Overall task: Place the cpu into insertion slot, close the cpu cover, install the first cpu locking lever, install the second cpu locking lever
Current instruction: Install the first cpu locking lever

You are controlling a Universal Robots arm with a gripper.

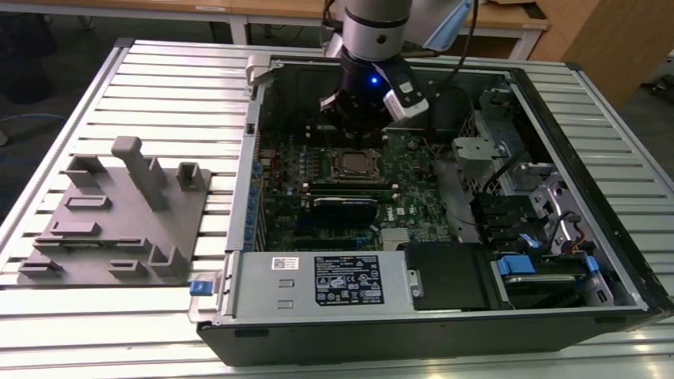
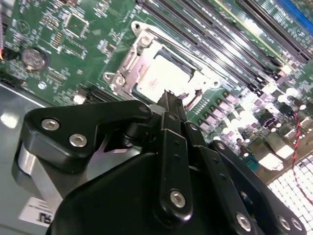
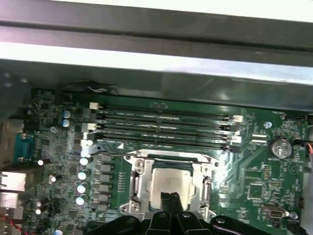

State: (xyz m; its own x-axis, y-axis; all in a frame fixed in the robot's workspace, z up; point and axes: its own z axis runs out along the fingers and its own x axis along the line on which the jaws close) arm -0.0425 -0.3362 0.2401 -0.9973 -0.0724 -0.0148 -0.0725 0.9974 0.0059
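Open PC case [image 1: 589,189] lay on its side on slatted counter [image 1: 158,87], green board [image 1: 416,197] facing up. Arm [image 1: 374,31] stood over the case from above, and gripper [image 1: 356,130] hung low over the board, just past the slot on the side of the case's far wall in the exterior view. In both wrist views the black jaws looked closed, tips together with nothing between them. The tips sat right over the cover's edge; could not tell if they touched it. Cpu [image 3: 168,182] sat flat in slot [image 3: 168,161], its silvery top showing through the window of cover [image 3: 138,185], which lay down flat over it. First wrist view had gripper [image 3: 169,198] tips overlapping the cpu's edge. The second wrist view showed the same: cpu [image 2: 161,78] framed by cover [image 2: 128,62], gripper [image 2: 168,100] tips at its edge. Could not tell whether the locking levers were latched. Long black memory slots [image 3: 166,128] ran in a row just beside the slot. Coin cell [image 3: 279,147] sat on the board, well apart from the slot. Black oblong card [image 1: 346,207] sat in the board near the slot. Labelled power supply [image 1: 316,280] filled the case's near edge. Grey fixture [image 1: 116,213] with pegs lay on the counter at the exterior view's left, apart from the case.
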